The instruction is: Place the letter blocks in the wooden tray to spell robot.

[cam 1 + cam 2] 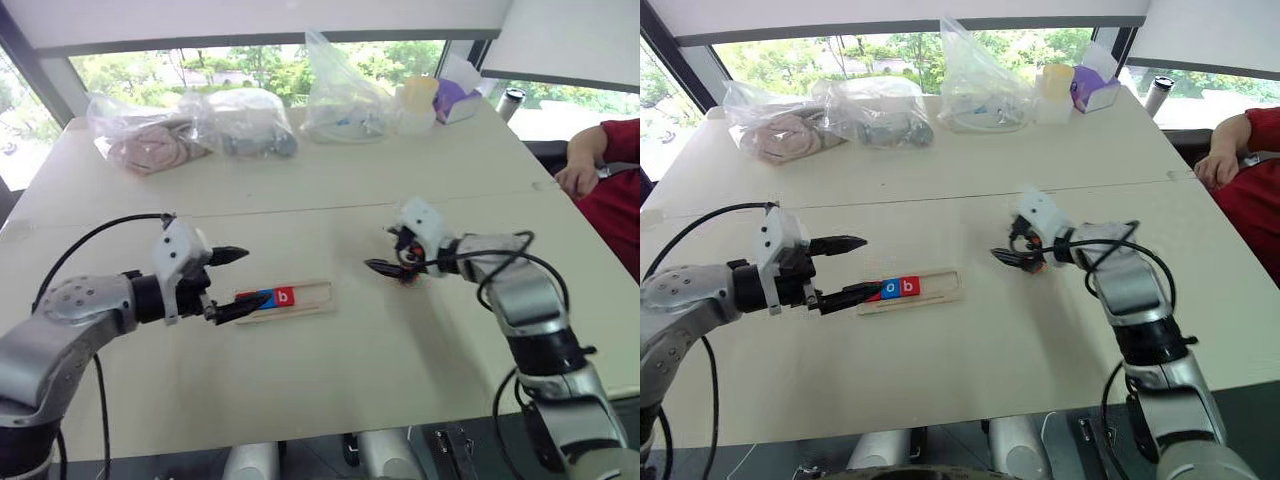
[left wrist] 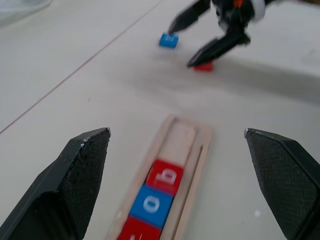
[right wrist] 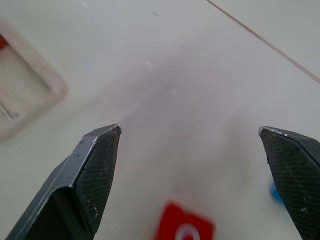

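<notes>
The left gripper (image 1: pixel 232 282) hangs just over the near end of the wooden tray (image 1: pixel 310 298), with its two black fingers spread wide and nothing between them. In the tray, right under and just past this gripper, three letter blocks sit in a row, touching: a red block (image 2: pixel 134 231), a blue "o" block (image 2: pixel 151 205) and a red "b" block (image 2: pixel 168 176). The rest of the tray beyond them is bare.

The right gripper (image 1: pixel 392 250) is also spread wide and holds nothing. A loose red block (image 3: pixel 184 229) lies on the table (image 1: pixel 330 190) between its fingers. A loose blue block (image 2: pixel 169 40) lies just beside one fingertip.
</notes>
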Available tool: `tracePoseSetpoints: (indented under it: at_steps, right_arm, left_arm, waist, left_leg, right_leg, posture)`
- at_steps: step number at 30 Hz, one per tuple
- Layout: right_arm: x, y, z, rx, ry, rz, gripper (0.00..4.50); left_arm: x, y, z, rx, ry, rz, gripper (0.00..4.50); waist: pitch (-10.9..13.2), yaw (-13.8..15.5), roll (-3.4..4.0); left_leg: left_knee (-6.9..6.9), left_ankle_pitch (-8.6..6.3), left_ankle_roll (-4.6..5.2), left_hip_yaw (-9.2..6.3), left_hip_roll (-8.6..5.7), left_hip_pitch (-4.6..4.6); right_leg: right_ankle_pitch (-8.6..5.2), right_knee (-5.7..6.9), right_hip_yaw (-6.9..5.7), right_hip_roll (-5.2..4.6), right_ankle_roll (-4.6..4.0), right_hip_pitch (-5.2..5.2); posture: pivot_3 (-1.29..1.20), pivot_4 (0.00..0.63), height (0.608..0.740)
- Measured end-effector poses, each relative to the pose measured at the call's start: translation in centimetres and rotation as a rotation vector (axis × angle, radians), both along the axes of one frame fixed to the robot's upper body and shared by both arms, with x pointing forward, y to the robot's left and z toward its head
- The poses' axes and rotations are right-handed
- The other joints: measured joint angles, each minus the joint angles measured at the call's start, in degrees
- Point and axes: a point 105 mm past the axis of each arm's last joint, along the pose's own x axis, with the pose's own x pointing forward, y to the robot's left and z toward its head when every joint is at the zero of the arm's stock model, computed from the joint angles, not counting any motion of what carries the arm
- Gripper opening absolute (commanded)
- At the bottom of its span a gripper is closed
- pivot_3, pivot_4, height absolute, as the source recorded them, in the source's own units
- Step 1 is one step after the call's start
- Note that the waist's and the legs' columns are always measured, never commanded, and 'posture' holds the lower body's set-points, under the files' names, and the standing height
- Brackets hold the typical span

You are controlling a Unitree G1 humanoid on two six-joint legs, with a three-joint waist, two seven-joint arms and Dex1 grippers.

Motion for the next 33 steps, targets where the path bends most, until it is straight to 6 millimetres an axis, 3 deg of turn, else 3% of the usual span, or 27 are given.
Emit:
tracePoseSetpoints:
  at_steps: [6,12,17,20,24,28,33]
  right_arm:
    - [-0.5,-0.8,0.3,0.046,0.002,-0.094,4.46]
    - [-1.9,-1.3,-1.4,0.043,0.084,-0.163,4.46]
    - [-2.2,-0.3,-2.2,0.061,0.108,-0.186,4.46]
    - [-2.2,-0.3,-3.0,0.054,0.122,-0.22,3.27]
    - [-2.0,-0.7,-3.3,0.046,0.12,-0.258,1.26]
    - [-2.1,-0.7,-3.2,0.052,0.12,-0.298,1.18]
    - [-3.2,1.3,-3.3,0.27,0.207,-0.579,1.18]
  left_arm:
    - [0.7,-0.1,0.2,-0.007,0.016,-0.004,4.5]
    - [1.1,0.4,-0.2,0.013,0.025,0.014,4.5]
    - [1.0,0.1,-0.7,0.029,0.034,0.0,4.5]
    - [1.1,0.2,-0.9,0.035,0.035,0.004,4.5]
    - [1.3,0.5,-1.1,0.043,0.029,0.02,4.5]
    - [1.2,0.6,-1.3,0.049,0.022,0.02,4.5]
    - [1.4,0.2,-1.2,0.028,0.012,0.014,4.5]
  waist:
    - [0.0,-0.1,0.0]
    - [0.0,0.4,0.0]
    - [0.0,0.35,0.0]
    - [0.0,0.39,0.0]
    - [-0.01,0.39,-0.02]
    - [-0.01,0.4,-0.02]
    - [-0.04,0.41,0.02]
  left_leg:
    - [0.0,0.0,0.0,-0.04,-0.01,-0.01]
    - [0.01,0.0,0.0,-0.02,-0.02,-0.06]
    - [0.01,0.0,0.0,-0.02,-0.01,-0.04]
    - [0.01,0.0,0.0,-0.02,-0.01,-0.05]
    - [0.01,0.0,0.0,-0.02,-0.02,-0.05]
    - [0.01,0.0,0.0,-0.02,-0.02,-0.05]
    - [-0.04,0.0,0.0,-0.18,0.01,-0.1]
  right_leg:
    - [-0.02,0.03,0.0,0.02,0.01,0.0]
    - [-0.04,-0.04,0.01,-0.01,0.03,0.0]
    - [-0.04,-0.03,0.02,0.01,0.03,0.0]
    - [-0.05,-0.04,0.02,0.0,0.03,0.0]
    - [-0.05,-0.05,0.02,-0.01,0.03,0.01]
    - [-0.05,-0.05,0.02,-0.01,0.04,0.01]
    - [-0.04,0.02,-0.04,0.04,0.03,-0.08]
  posture:
    - [0.0,0.15,0.74]
    - [0.0,0.15,0.74]
    - [0.0,0.15,0.74]
    - [0.0,0.15,0.74]
    - [0.0,0.15,0.74]
    - [0.0,0.15,0.74]
    - [0.0,0.15,0.74]
